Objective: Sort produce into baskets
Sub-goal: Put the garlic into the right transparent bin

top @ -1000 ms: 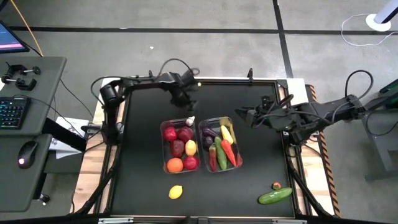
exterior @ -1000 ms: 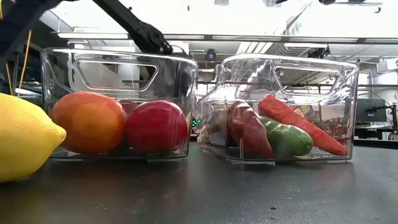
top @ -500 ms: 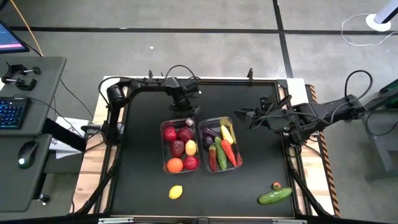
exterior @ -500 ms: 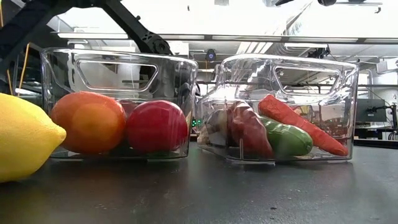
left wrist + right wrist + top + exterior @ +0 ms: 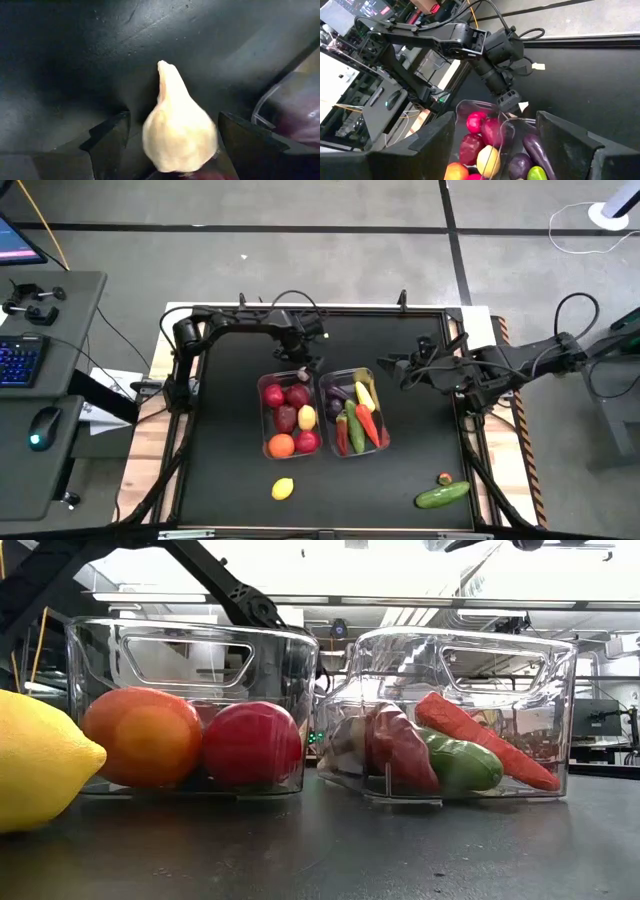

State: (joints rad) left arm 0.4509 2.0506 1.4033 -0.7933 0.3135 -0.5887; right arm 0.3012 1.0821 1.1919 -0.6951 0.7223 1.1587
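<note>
Over the left basket's 12 o'clock edge: left gripper (image 5: 304, 366) open around a garlic bulb (image 5: 179, 129).

Fruit bin (image 5: 290, 417) has red apples (image 5: 274, 394), a lemon (image 5: 307, 417) and an orange (image 5: 281, 445); veggie bin (image 5: 354, 414) just beside it at 3 o'clock holds eggplant (image 5: 337, 393), carrot (image 5: 366, 421), cucumber (image 5: 356, 432). Loose on the surface (image 5: 230, 440): another lemon (image 5: 283, 489) at 6 o'clock, a cucumber (image 5: 442, 495) and small red piece (image 5: 444, 478) around 4 o'clock. Right gripper (image 5: 384, 362) hangs unclenched and empty at 3 o'clock.

Two clear baskets: the left basket (image 5: 268, 416) and the right basket (image 5: 384, 420). One loose lemon (image 5: 283, 489) near, one loose cucumber (image 5: 441, 495) near right, one small red piece (image 5: 444, 478) beside it, possibly a chili. One garlic bulb (image 5: 178, 127).
</note>
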